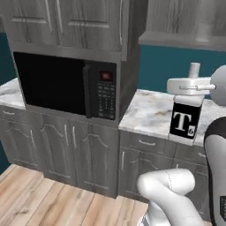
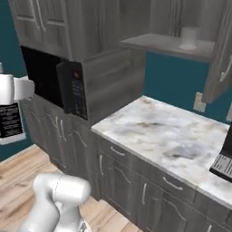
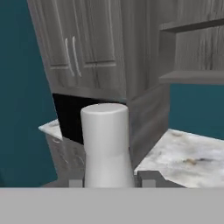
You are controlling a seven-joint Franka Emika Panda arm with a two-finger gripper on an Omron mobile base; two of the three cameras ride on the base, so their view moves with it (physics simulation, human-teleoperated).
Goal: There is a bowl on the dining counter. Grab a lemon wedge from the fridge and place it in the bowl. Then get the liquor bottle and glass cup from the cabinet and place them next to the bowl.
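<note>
Your gripper (image 1: 190, 88), part closed around the liquor bottle's (image 1: 185, 120) neck, holds it clear above the floor; keep it upright while carrying.

Pale liquor bottle (image 1: 185, 119), black "T" label, upright off the worktop.

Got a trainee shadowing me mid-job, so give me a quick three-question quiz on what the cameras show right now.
1. True or false: the tool is shut on the liquor bottle.
2. Where is the glass cup? A) marble worktop B) open cabinet shelf C) inside the microwave
3. Fill in: the bottle hangs in the air beside the ____.

Key:
1. True; it grips the neck, label facing the left base view.
2. B
3. microwave
</note>
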